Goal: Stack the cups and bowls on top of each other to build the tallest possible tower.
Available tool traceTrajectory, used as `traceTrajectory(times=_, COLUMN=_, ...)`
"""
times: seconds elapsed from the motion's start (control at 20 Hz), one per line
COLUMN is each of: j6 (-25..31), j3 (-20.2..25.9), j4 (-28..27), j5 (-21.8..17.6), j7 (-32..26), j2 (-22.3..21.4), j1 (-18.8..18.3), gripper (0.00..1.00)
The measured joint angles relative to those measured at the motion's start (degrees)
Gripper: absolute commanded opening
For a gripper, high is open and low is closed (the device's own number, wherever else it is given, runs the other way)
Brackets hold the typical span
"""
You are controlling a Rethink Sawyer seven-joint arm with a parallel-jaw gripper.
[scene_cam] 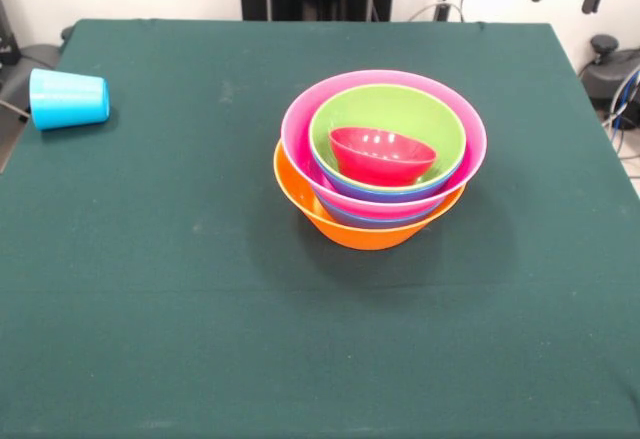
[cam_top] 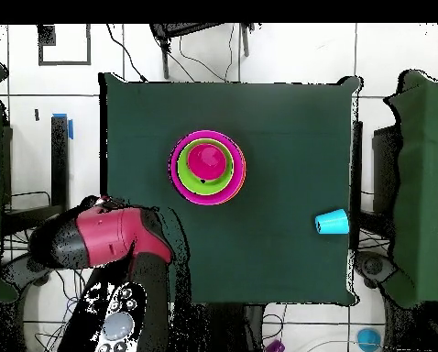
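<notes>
Bowls sat nested in one pile near the middle of the green bench (scene_cam: 150, 289), a little toward its far side in the front view. At the bottom was the orange bowl (scene_cam: 345, 227), with only its rim and front wall showing. Inside it rested the pink bowl (scene_cam: 300, 134), whose rim stood higher and leaned a touch to the right. A thin band of the purple-blue bowl (scene_cam: 385, 195) showed beneath the rim of the lime green bowl (scene_cam: 400, 114), which sat inside the pink one. The small red bowl (scene_cam: 382, 155) lay in the green bowl, tilted so that its opening faced partly up and toward the far side.

From above, the tower (cam_top: 208, 168) read as rings of colour, with red at the centre.

Well apart from the pile, the light-blue cup (scene_cam: 68, 99) lay on its side close to the bench's left edge in the front view, its wide mouth pointing left. The overhead view showed the same cup (cam_top: 332, 222) near the bench's right edge.

The red and black arm (cam_top: 99, 240) was drawn back over the bench's corner by the robot's base. The claw was open.
</notes>
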Motion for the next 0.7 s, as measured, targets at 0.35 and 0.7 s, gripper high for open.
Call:
traceTrajectory(times=0.35, j6=0.0, j3=2.8, j4=-1.4, j5=-9.4, j7=-2.4, j2=-0.1, j1=-1.6, gripper=1.00)
traceTrajectory(times=0.7, j6=0.0, j3=5.8, j4=-2.2, j5=-13.8, j7=-3.4, j2=-0.2, j1=-4.3, gripper=1.00)
